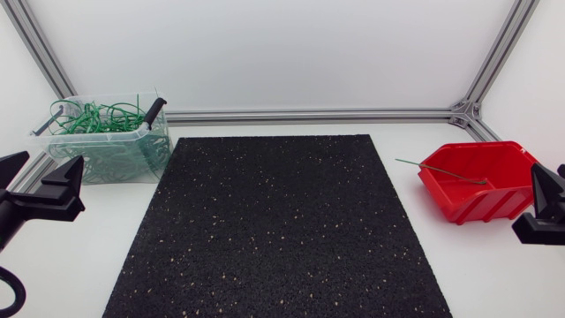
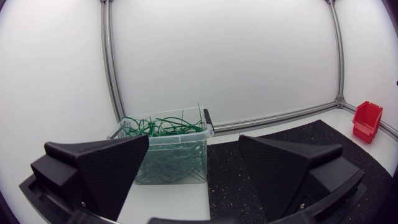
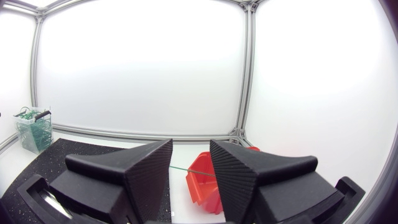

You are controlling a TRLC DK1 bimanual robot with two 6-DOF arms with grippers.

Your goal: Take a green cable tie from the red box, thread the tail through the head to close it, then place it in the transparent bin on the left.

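Green cable tie (image 1: pixel 441 170) is seen lying across the red box (image 1: pixel 490 208), one end projecting past the rim towards the black mat (image 1: pixel 274 230). The left tool (image 1: pixel 40 172) is held wide open near the transparent bin (image 1: pixel 132 134), with nothing gripped. The right tool (image 3: pixel 191 146) is parted by a narrow gap and empty, just beside the red box. Looped green ties (image 1: pixel 97 119) are heaped in the bin.

Illumination is bright, even and diffuse over the white counter (image 1: pixel 494 274) and white enclosure walls (image 3: pixel 143 68). Shadows beside the clear plastic bin (image 1: pixel 106 166) and red plastic box (image 1: pixel 490 201) are faint and soft-edged. In the wrist views, aluminium frame bars (image 2: pixel 111 62) bow near the edges.
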